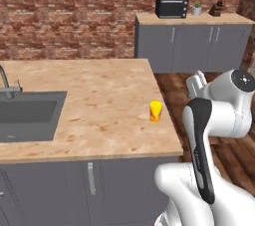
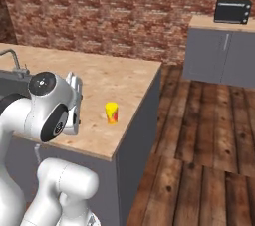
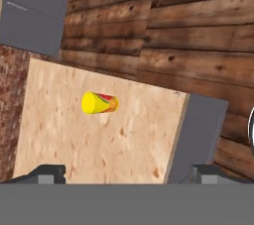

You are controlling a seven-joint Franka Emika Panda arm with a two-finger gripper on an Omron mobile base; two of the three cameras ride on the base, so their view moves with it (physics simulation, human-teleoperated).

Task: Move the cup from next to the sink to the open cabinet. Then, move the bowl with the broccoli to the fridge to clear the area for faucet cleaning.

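Pincer (image 3: 128,173) spread wide, holding nothing, touching nothing; yellow cup (image 3: 99,103) upright on countertop (image 3: 74,140), well apart.

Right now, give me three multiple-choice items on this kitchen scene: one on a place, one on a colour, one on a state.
1. Where does the cup stand?
A. on the wooden countertop, right of the sink
B. inside the sink
C. on the floor

2. What colour is the cup mainly?
A. blue
B. yellow
C. white

3. How is the gripper?
A. shut on the cup
B. open, holding nothing
C. shut on the faucet

Answers: 1 A, since the left base view shows it upright on the counter, apart from the basin; 2 B, since it shows bright yellow in every view; 3 B, since the hand view shows the fingertips wide apart with the cup beyond them.
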